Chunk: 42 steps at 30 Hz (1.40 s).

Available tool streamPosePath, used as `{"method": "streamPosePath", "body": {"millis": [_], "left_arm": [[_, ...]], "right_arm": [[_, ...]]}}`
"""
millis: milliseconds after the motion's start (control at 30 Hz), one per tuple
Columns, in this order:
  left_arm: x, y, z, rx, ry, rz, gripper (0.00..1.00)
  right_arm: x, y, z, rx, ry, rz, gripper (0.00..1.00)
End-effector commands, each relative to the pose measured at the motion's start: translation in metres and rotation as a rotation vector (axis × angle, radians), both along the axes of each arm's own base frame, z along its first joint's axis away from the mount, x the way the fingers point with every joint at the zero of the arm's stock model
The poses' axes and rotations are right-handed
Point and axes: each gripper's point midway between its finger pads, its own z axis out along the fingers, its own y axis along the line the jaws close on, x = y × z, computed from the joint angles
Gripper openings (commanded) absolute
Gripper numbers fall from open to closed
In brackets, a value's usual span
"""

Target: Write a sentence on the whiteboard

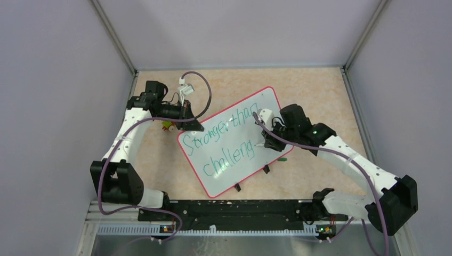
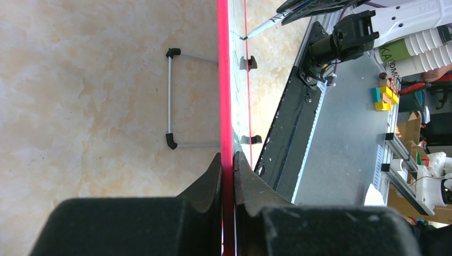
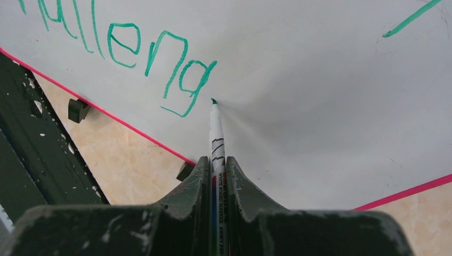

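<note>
Leftmost, the left fingers [image 2: 218,170] are recorded as clenched on the thin red rim of the whiteboard [image 1: 242,130], one finger on each face at its upper left edge. Behind the board, in the left wrist view, a grey wire stand [image 2: 170,98] with black end caps is seen meeting the board's back above the tan mottled surface [image 1: 314,90].

The whiteboard is placed at mid-surface between the two arms and is turned so that its long edges run from lower left to upper right. Small black clips [image 1: 238,186] are noted on its near edge.

The sentence [image 1: 226,141] is entered in green cursive over two lines: "Stronger than" above, and below it "challeng", where the line ends at the letter g.

Rightmost, the right fingers [image 3: 207,169] are recorded as clamped on a white marker [image 3: 216,136]. Its green tip is pressed to the board just beside the tail of that g.
</note>
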Motion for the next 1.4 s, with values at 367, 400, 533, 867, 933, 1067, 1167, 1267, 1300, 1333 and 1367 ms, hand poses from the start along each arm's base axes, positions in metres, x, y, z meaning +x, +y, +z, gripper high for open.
{"method": "streamPosePath", "body": {"millis": [367,400,533,867,933,1067,1167,1267,1300,1333,1367], "left_arm": [[0.01,-0.003,0.008,0.026,-0.149,-0.038,0.0],[0.01,-0.003,0.008,0.026,-0.148,-0.038,0.0],[0.01,-0.003,0.01,0.026,-0.152,-0.04,0.0],[0.01,-0.003,0.009,0.028,-0.149,-0.04,0.0],[0.011,-0.003,0.008,0.03,-0.147,-0.039,0.0],[0.01,-0.003,0.008,0.03,-0.146,-0.039,0.0],[0.01,-0.003,0.008,0.032,-0.147,-0.039,0.0],[0.01,-0.003,0.008,0.032,-0.146,-0.038,0.0],[0.011,-0.003,0.008,0.031,-0.146,-0.038,0.0],[0.011,-0.003,0.007,0.032,-0.146,-0.038,0.0],[0.011,-0.003,0.007,0.032,-0.145,-0.038,0.0]], "right_arm": [[0.041,-0.017,0.033,0.019,-0.122,-0.079,0.0],[0.042,-0.015,0.032,0.023,-0.119,-0.077,0.0],[0.046,-0.009,0.036,0.041,-0.112,-0.067,0.0],[0.039,0.007,0.033,0.065,-0.069,-0.008,0.0],[0.035,0.011,0.031,0.062,-0.064,0.006,0.0],[0.028,0.013,0.022,0.048,-0.048,0.024,0.0],[0.021,0.012,0.015,0.04,-0.033,0.036,0.0],[0.016,0.01,0.008,0.028,-0.017,0.04,0.0],[0.014,0.009,0.005,0.023,-0.012,0.042,0.0],[0.012,0.008,0.002,0.017,-0.006,0.044,0.0],[0.01,0.006,0.0,0.013,-0.002,0.045,0.0]]}}
